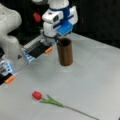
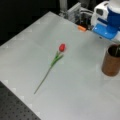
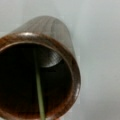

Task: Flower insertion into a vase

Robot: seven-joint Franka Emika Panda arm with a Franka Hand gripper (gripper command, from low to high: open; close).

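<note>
One red tulip (image 1: 37,95) lies flat on the table (image 1: 100,82), well apart from the tool (image 1: 56,40); its stem runs toward a front view's bottom right. The tool hovers just over the upright vase (image 1: 65,52), a green stem (image 3: 38,82) inside. Jaw state: cannot tell.

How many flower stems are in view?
2. One tulip lies flat on the table; a second green stem reaches into the vase, below the gripper. Its red bloom shows beside the gripper.

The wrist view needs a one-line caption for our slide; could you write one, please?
Looking down into the dark-brown wooden vase, a thin green stem reaching into its mouth above the grey table.
</note>
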